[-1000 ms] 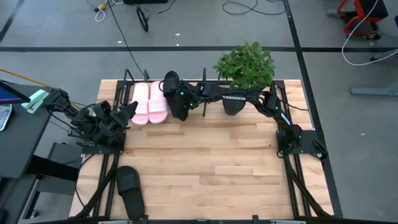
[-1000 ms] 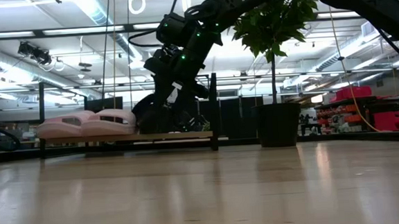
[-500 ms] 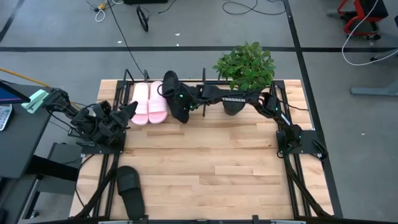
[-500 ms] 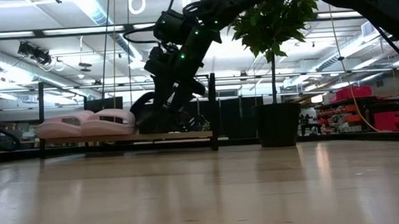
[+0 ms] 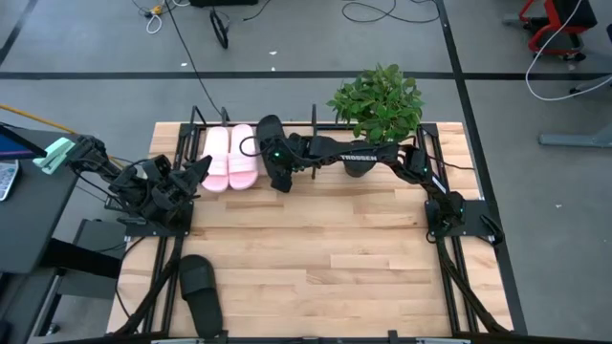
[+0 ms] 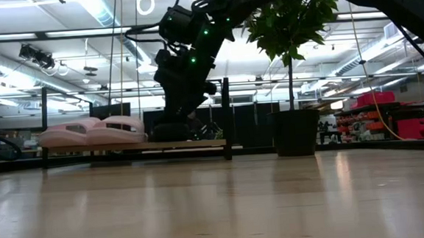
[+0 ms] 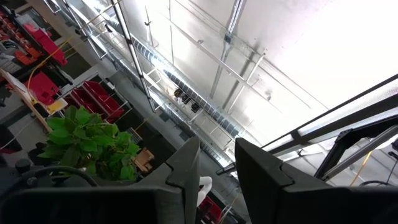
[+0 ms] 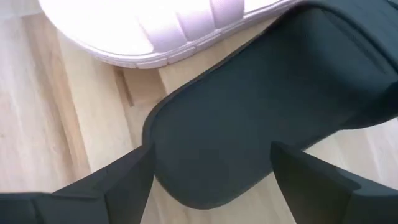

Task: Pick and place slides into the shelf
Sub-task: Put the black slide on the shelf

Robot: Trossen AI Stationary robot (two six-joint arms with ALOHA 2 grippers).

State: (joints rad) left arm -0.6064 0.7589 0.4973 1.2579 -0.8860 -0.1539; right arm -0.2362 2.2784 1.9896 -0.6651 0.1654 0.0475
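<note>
Since the earlier frame the right end effector (image 5: pixel 274 164) had turned the black slide (image 5: pixel 271 134) from a tilted pose until it lay nearly flat in the shelf (image 5: pixel 313 118), just beside the two pink slides (image 5: pixel 229 157). In the right wrist view its fingers (image 8: pixel 118 180) stood on either side of the black slide's (image 8: pixel 261 106) end; whether they still pinched it or had let go could not be told. The pink pair sat side by side at the desk's far edge toward the left corner, so three of four looked placed, or almost. The last black slide (image 5: pixel 199 289) lay apart near the desk's near left corner and was, by my judgement, what remained. The right arm reached long across the far edge, past the plant (image 5: pixel 376 100). The left end effector (image 5: pixel 199 169) waited at the left edge, pointed upward, fingers slightly apart and empty.
</note>
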